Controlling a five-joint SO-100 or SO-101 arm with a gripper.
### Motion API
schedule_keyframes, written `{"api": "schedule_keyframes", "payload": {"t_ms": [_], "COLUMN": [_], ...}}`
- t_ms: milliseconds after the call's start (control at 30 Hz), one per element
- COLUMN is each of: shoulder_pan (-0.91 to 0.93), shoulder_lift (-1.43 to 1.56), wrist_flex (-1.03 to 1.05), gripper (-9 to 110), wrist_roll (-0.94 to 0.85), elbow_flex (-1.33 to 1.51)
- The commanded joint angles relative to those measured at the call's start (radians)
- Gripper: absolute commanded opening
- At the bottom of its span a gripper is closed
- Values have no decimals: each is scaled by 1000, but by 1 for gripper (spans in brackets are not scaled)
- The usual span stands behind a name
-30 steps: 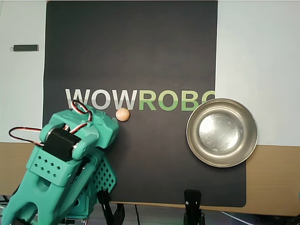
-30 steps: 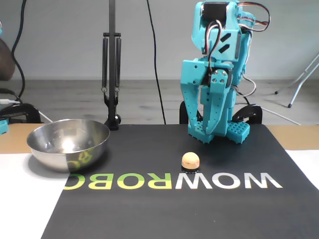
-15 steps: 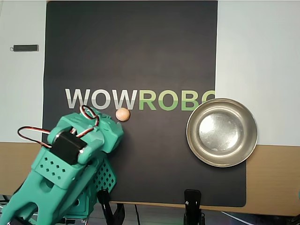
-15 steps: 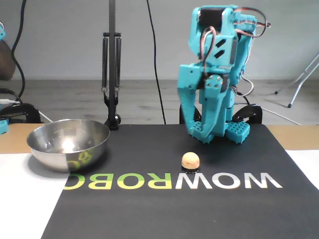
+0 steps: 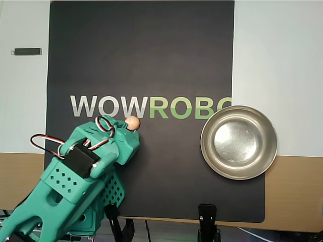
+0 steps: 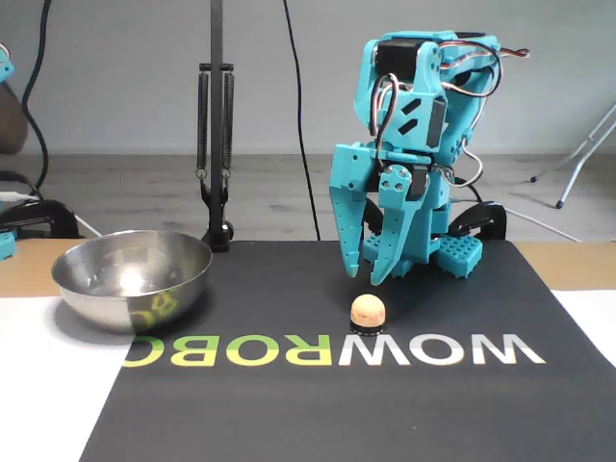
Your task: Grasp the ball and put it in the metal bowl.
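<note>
Black mat point(image 5: 151, 50) at overhead centre reads "WOWROBO", white then green. One ball point(image 5: 132, 122), matte peach-orange, sits just under the second W. One metal bowl point(image 5: 238, 142), shiny and empty, lies centre-right. Gripper point(image 6: 364, 277) hangs above the ball, jaws narrowly parted, holding nothing.

Compared with one second ago, the teal two-finger gripper point(image 6: 365, 277) is now lower and closer to the small peach-orange ball point(image 6: 367, 310) in the fixed view, its tips just above it near the frame centre. In the overhead view the teal arm point(image 5: 81, 174) is further right and now covers the ball's point(image 5: 133, 122) left edge.
</note>
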Motion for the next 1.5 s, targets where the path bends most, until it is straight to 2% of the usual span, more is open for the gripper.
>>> {"api": "schedule_keyframes", "payload": {"t_ms": [0, 333, 467, 533, 1467], "shoulder_pan": [5, 2, 3, 2, -5], "shoulder_lift": [2, -2, -2, -2, -9], "wrist_flex": [-2, -2, -3, -5, -14], "gripper": [32, 34, 54, 59, 59], "wrist_roll": [3, 3, 2, 0, -6], "elbow_flex": [-9, -9, -9, -9, 6]}}
